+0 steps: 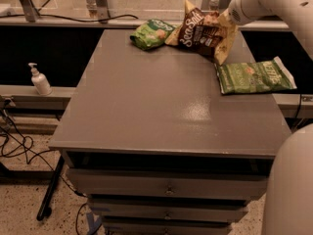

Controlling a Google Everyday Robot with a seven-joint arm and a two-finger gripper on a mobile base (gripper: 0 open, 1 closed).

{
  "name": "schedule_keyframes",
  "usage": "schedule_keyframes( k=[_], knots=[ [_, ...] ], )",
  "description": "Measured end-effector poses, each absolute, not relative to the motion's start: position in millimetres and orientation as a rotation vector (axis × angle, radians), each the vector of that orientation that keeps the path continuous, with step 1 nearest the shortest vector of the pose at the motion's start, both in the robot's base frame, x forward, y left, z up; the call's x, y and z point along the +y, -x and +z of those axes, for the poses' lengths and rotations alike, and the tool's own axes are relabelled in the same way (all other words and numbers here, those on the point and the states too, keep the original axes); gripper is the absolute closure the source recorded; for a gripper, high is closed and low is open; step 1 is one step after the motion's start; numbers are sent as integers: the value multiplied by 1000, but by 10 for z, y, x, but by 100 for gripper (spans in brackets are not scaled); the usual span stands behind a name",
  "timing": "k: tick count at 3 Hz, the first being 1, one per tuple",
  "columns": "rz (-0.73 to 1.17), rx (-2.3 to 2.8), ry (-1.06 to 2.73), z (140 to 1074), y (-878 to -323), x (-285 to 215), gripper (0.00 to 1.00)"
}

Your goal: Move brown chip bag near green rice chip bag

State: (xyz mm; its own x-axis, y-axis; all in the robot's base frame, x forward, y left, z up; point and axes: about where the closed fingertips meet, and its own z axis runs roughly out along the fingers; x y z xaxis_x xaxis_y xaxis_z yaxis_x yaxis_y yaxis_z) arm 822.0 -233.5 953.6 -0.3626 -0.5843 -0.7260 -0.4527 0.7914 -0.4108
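The brown chip bag (199,31), dark brown with pale yellow edges and white script lettering, hangs tilted over the far edge of the grey table (146,111). My gripper (226,22) comes in from the upper right on a white arm and is opening at the bag's right end. The small light-green rice chip bag (152,33) lies at the table's far edge. The brown bag's left corner reaches its right side; I cannot tell if they touch.
A flat, darker green bag with white lettering (254,75) lies at the table's right edge. A soap dispenser (40,80) stands on a ledge to the left. Drawers (166,190) sit under the tabletop. My white body (292,190) fills the lower right. Cables lie on the floor at left.
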Motion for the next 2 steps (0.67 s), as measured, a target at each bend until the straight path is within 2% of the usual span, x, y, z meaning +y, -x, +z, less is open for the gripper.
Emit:
schedule_keyframes(
  k=[2],
  knots=[
    [-107, 2057, 856, 9308, -8305, -2125, 36]
  ],
)
